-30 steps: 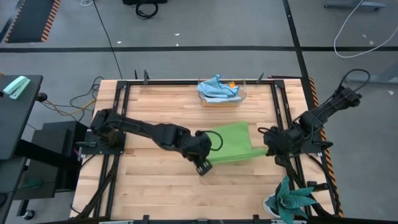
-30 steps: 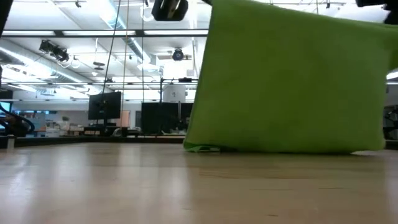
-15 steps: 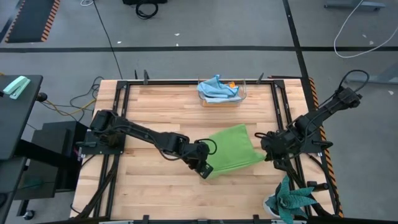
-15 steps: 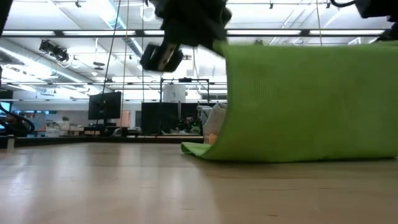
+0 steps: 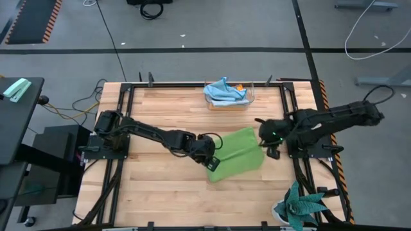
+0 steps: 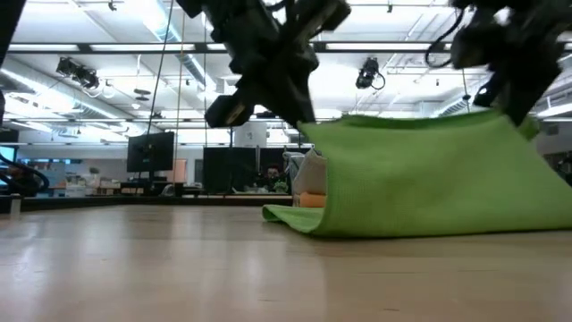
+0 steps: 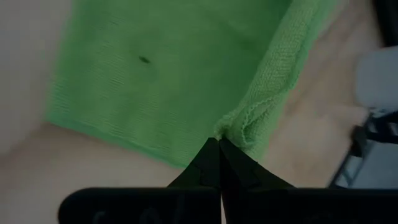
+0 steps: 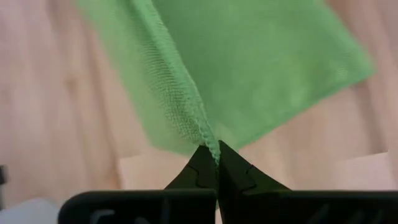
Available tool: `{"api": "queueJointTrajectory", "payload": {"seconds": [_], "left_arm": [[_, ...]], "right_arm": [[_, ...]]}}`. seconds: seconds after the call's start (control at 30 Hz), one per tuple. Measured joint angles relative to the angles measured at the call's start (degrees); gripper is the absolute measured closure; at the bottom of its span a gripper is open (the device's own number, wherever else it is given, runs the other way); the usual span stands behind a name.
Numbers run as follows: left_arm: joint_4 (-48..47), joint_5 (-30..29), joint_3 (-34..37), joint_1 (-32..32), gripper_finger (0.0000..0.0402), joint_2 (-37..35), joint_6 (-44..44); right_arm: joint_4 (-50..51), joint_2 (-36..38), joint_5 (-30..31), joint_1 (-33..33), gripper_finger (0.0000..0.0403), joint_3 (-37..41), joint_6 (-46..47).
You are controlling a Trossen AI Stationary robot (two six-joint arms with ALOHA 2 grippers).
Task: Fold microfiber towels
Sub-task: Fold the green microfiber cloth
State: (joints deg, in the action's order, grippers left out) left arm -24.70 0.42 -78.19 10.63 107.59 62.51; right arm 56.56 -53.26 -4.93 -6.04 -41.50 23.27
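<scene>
Lowered lime green towel [image 5: 236, 156], seemingly doubled in low view.

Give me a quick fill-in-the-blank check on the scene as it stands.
1. Both grippers are shut on the ____ towel.
2. The light blue towel lies in the clear ____ at the table's far edge.
3. The left gripper and right gripper pinch ____ edges of the cloth.

Missing words: lime green; box; opposite

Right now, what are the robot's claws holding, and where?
Both hold the lime green towel: left gripper pinches one corner, right gripper pinches its edge at another.
</scene>
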Motion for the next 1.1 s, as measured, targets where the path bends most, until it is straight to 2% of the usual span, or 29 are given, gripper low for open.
{"api": "queueJointTrajectory", "payload": {"seconds": [0.27,0.53,0.8,1.1], "left_arm": [[-7.5,-3.2,0.0,-2.8,0.0401,0.0,-0.8],[-8.4,-3.5,-0.1,-4.3,0.0401,2.3,-0.4],[-8.0,-4.1,-0.1,-4.4,0.0401,5.0,-0.1],[-9.2,-5.9,-0.1,-4.8,0.0401,5.0,1.1]], "right_arm": [[-3.8,-7.2,-0.1,13.0,0.0403,0.0,-10.1],[-8.3,-15.7,-0.4,20.3,0.0403,-0.1,-13.0],[-12.5,-18.9,2.2,21.4,0.0403,-0.1,-12.6],[-11.5,-16.4,2.5,21.3,0.0403,-0.2,-12.9]]}}
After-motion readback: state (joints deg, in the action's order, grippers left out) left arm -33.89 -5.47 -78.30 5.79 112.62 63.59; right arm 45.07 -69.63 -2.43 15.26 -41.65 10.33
